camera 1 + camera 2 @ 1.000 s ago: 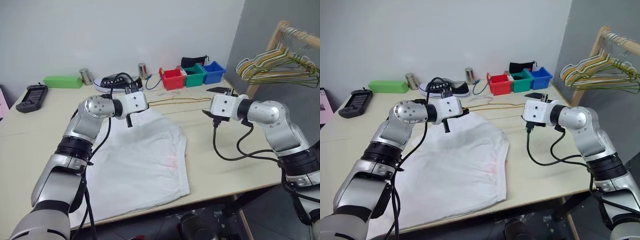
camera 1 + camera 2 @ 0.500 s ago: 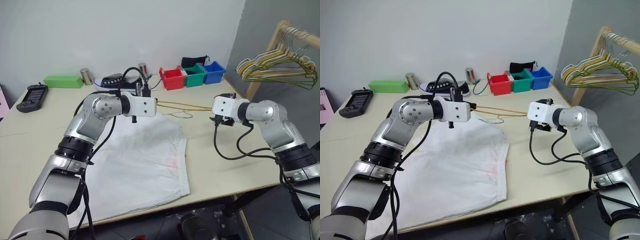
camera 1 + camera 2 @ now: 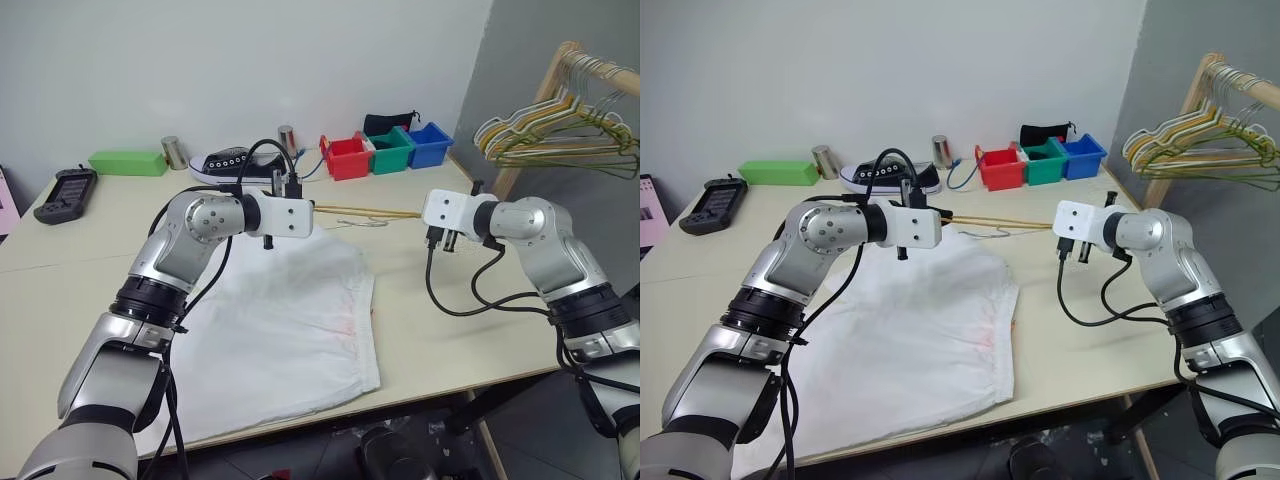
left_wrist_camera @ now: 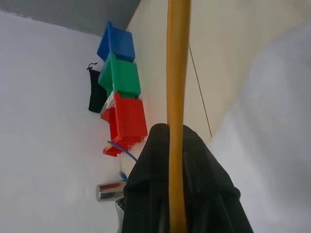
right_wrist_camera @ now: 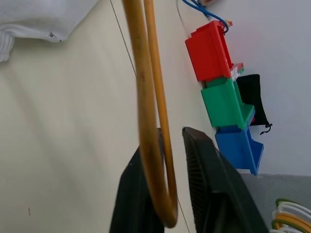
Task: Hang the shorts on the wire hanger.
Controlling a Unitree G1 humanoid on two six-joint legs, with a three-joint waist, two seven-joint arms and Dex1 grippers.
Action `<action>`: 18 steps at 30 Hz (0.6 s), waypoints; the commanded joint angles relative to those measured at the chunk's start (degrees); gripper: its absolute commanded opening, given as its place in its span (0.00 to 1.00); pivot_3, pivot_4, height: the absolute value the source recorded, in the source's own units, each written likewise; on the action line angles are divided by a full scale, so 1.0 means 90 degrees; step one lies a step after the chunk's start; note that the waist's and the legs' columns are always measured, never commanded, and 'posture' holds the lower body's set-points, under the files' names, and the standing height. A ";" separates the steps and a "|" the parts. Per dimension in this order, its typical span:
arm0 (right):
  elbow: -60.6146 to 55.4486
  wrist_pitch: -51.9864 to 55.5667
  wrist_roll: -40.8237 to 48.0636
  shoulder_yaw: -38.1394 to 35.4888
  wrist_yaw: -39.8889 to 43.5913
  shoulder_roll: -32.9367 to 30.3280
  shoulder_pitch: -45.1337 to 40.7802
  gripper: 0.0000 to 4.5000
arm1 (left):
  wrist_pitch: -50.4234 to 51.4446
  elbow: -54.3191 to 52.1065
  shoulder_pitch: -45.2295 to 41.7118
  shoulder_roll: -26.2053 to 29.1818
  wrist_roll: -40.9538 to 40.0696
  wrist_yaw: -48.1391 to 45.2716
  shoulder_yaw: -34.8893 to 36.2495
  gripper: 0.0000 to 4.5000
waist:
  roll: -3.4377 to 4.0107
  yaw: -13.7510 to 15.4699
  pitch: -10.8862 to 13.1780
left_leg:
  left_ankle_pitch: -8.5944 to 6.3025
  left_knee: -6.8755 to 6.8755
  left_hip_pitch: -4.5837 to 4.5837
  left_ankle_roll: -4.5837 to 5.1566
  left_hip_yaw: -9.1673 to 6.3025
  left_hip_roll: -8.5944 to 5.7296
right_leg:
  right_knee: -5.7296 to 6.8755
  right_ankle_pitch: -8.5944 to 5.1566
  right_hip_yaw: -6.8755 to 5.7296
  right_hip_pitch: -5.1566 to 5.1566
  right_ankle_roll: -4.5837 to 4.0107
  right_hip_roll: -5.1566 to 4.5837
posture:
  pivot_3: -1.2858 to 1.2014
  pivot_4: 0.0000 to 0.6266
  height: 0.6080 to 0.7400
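Only the right wrist view reveals the wire hanger bend between the right gripper.

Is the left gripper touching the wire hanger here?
Touching. In the left wrist view the yellow wire hanger runs straight down between the black fingers of the left gripper, which are shut on it.

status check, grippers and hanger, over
Left gripper shut on wire hanger. Right gripper closing on its far end. Shorts flat on table, not hung. Nothing in the way.
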 commanded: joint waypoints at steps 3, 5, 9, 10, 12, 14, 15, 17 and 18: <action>-0.0274 -0.0160 -0.0132 -0.0062 0.0002 -0.0086 -0.0168 0.01 | -0.0150 -0.0053 -0.0177 0.0018 0.0084 0.0092 -0.0019 0.00 | 0.0001 -0.0002 0.0000 | 0.0000 0.0000 0.0000 0.0000 0.0000 0.0000 | 0.0000 0.0000 0.0000 0.0000 0.0000 0.0000 | 0.41 0.04 1.00; -0.0285 -0.0180 -0.0134 -0.0063 0.0036 -0.0094 -0.0145 0.01 | -0.0191 -0.0015 -0.0192 0.0021 0.0070 0.0085 -0.0014 0.00 | 0.0001 -0.0002 0.0000 | 0.0000 0.0000 0.0000 0.0000 0.0000 0.0000 | 0.0000 0.0000 0.0000 0.0000 0.0000 0.0000 | 0.41 0.04 1.00; -0.0368 -0.0228 -0.0140 -0.0038 0.0119 -0.0116 -0.0079 0.00 | -0.0228 0.0075 -0.0248 -0.0003 -0.0115 0.0062 0.0109 0.20 | 0.0001 -0.0003 0.0000 | 0.0000 0.0000 0.0000 0.0000 0.0000 0.0000 | 0.0000 0.0000 0.0000 0.0000 0.0000 0.0000 | 0.41 0.03 1.00; -0.0400 -0.0243 -0.0131 -0.0034 0.0144 -0.0119 -0.0054 0.00 | -0.0291 0.0132 -0.0280 -0.0001 -0.0181 0.0079 0.0165 0.26 | 0.0001 -0.0004 -0.0001 | 0.0000 0.0000 0.0000 0.0000 0.0000 0.0000 | 0.0000 0.0000 0.0000 0.0000 0.0000 0.0000 | 0.41 0.03 1.00; -0.0456 -0.0260 -0.0104 -0.0033 0.0201 -0.0136 0.0007 0.00 | -0.0317 0.0174 -0.0321 0.0015 -0.0547 -0.0074 0.0354 0.37 | 0.0001 -0.0005 -0.0001 | 0.0000 0.0000 0.0000 0.0000 0.0000 0.0000 | 0.0000 0.0000 0.0000 0.0000 0.0000 0.0000 | 0.41 0.03 1.00; -0.0479 -0.0279 -0.0089 -0.0041 0.0229 -0.0165 0.0063 0.00 | -0.0307 0.0158 -0.0333 0.0042 -0.0913 -0.0260 0.0510 0.46 | 0.0001 -0.0003 -0.0001 | 0.0000 0.0000 0.0000 0.0000 -0.0001 0.0000 | 0.0000 0.0000 -0.0001 0.0000 0.0000 0.0000 | 0.41 0.03 1.00; -0.0473 -0.0282 -0.0079 -0.0050 0.0238 -0.0184 0.0096 0.00 | -0.0309 0.0135 -0.0322 0.0066 -0.1105 -0.0339 0.0589 0.50 | 0.0001 -0.0003 -0.0001 | 0.0000 0.0000 0.0000 0.0000 -0.0001 0.0001 | 0.0000 0.0000 -0.0001 0.0000 0.0000 0.0000 | 0.41 0.03 1.00; -0.0433 -0.0310 -0.0059 -0.0083 0.0257 -0.0239 0.0172 0.00 | -0.0197 0.0041 -0.0263 0.0113 -0.1451 -0.0487 0.0754 0.60 | 0.0001 -0.0002 -0.0001 | 0.0000 0.0000 0.0000 0.0000 -0.0001 0.0001 | 0.0000 0.0000 -0.0002 -0.0001 0.0000 0.0000 | 0.41 0.02 1.00; -0.0417 -0.0172 0.0046 -0.0151 0.0347 -0.0253 0.0247 0.00 | -0.0078 -0.0052 -0.0190 0.0146 -0.1677 -0.0609 0.0861 0.65 | 0.0002 -0.0002 -0.0001 | 0.0000 0.0000 0.0000 0.0000 -0.0001 0.0001 | 0.0000 0.0000 -0.0002 0.0000 0.0000 0.0000 | 0.41 0.02 1.00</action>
